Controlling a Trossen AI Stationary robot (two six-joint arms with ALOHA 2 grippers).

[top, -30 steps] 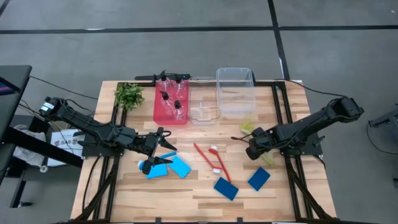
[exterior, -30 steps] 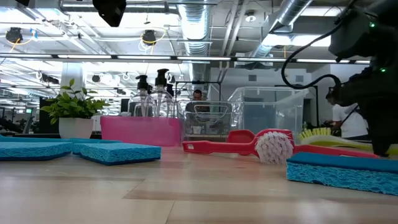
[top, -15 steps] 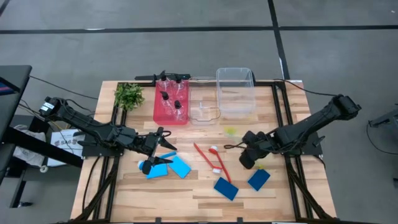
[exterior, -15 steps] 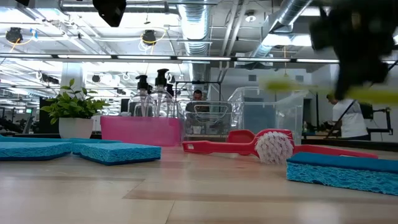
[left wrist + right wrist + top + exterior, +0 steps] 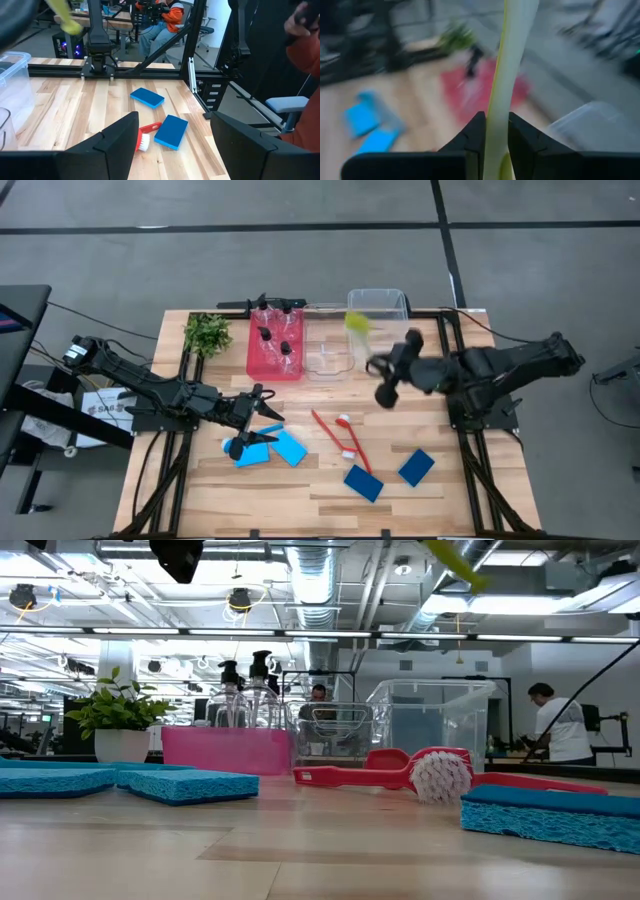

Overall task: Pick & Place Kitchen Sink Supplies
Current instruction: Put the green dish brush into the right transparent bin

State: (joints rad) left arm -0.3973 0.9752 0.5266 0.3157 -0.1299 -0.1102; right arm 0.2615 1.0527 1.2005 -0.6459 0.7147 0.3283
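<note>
My right gripper (image 5: 381, 369) is raised above the table, just near of the clear bin (image 5: 380, 300), and is shut on a yellow-green brush (image 5: 356, 323). The low view shows only a bit of that brush (image 5: 455, 562) at the top. My left gripper (image 5: 256, 420) waits open at the left, above two light-blue sponges (image 5: 290, 448). Two red brushes (image 5: 342, 442) and two dark-blue sponges (image 5: 363, 483) lie flat on the table. Pump bottles (image 5: 284, 348) stand in the pink bin (image 5: 256, 365). My right gripper pinches the yellow-green brush's handle (image 5: 496, 131) between its two fingers (image 5: 475, 131). The handle runs on well past the fingertips. The brush is lifted clear of the table, and its head (image 5: 356, 323) is over the clear bin's near left part.
A leafy plant (image 5: 207, 332) stands at the far left corner. A small clear container (image 5: 328, 361) sits between the pink bin and the clear bin. People sit in the room beyond the table (image 5: 167, 12). Bare wood lies along the near edge (image 5: 300, 505).
My right gripper has risen from the table's right side with the yellow-green brush and swung toward the clear bin, turning as it went. The brush, which was low beside the gripper, is now lifted clear with its head by the bin.
</note>
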